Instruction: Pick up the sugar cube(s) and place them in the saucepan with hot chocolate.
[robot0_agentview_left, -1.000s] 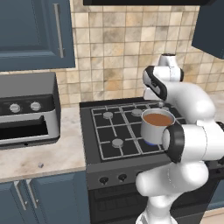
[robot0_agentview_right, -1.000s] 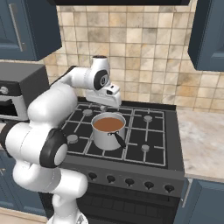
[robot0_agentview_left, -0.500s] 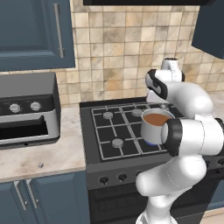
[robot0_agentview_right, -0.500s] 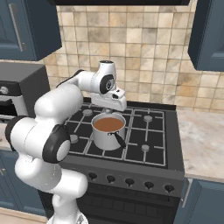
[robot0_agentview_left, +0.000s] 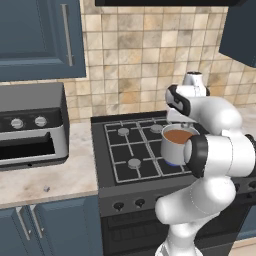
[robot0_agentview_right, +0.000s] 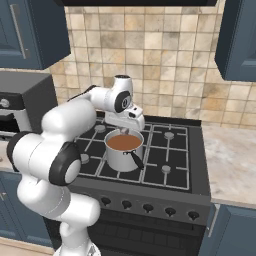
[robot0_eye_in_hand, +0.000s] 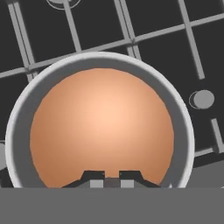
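- Hovering directly above the saucepan (robot0_agentview_right: 123, 151), pincer (robot0_eye_in_hand: 111, 178) pointed straight down at the brown hot chocolate; placement judged deliberate, so that anything let go drops into the liquid and not onto the stove grate.
- Pincer fingertips (robot0_eye_in_hand: 93, 177) drawn almost together, a sliver of something pale grey between them in the hand view; judged to be a sugar cube, though too small and too hidden to confirm.
- Seen from the right base view, pincer (robot0_agentview_right: 126, 131) just over the far rim of the saucepan, close above the liquid yet apart from it; low height judged to keep a drop short and avoid a splash.
- Saucepan sitting on the stove (robot0_agentview_right: 176, 161) between the left and right burners in the right base view, thin dark handle (robot0_agentview_right: 135, 161) pointing toward the near edge, away from the arm, leaving the mouth free for a descent from above.
- In the left base view, saucepan (robot0_agentview_left: 174, 144) partly screened by the white arm, brown surface visible.
- A tiny greyish speck (robot0_agentview_left: 46, 189) lying on the beige counter (robot0_agentview_left: 60, 175) left of the stove, below the toaster oven (robot0_agentview_left: 30, 125); possibly the other sugar cube, too small to be sure.
- Next move judged to be parting the fingertips over the liquid.
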